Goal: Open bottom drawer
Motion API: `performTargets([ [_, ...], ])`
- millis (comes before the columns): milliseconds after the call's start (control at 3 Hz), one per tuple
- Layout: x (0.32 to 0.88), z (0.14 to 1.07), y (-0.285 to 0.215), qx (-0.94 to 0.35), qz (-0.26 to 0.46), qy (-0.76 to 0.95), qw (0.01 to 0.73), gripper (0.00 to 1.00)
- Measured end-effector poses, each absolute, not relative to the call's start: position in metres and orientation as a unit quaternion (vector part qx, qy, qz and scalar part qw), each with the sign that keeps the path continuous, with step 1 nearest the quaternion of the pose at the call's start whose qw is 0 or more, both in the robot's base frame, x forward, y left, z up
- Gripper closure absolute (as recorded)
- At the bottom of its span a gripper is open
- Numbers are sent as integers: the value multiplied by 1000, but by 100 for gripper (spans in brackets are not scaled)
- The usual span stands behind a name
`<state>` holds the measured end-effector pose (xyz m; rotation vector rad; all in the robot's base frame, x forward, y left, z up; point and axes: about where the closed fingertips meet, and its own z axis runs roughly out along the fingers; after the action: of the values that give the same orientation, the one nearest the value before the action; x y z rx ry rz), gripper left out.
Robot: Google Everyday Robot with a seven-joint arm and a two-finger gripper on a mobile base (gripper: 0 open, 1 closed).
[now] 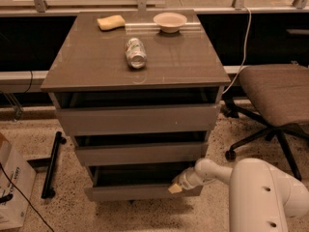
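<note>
A grey-brown cabinet has three handleless drawer fronts. The bottom drawer (140, 192) is the lowest one and stands pulled out a little, with a dark gap above its front. My gripper (176, 185) is at the right end of that front, at its top edge. My white arm (256, 192) reaches in from the lower right. The mid drawer (140, 153) and the top drawer (137, 120) sit above it.
On the cabinet top (96, 66) lie a can (135, 52), a yellow sponge (110, 22) and a white bowl (170, 21). An office chair (273, 98) stands to the right. A cardboard box (12, 187) and a black bar (52, 166) are on the floor at left.
</note>
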<state>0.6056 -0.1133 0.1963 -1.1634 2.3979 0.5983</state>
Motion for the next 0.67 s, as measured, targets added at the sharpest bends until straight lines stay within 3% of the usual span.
performTargets([
  [333, 606, 197, -114, -417, 214, 859, 204, 85],
  [667, 606, 198, -114, -417, 214, 859, 204, 62],
])
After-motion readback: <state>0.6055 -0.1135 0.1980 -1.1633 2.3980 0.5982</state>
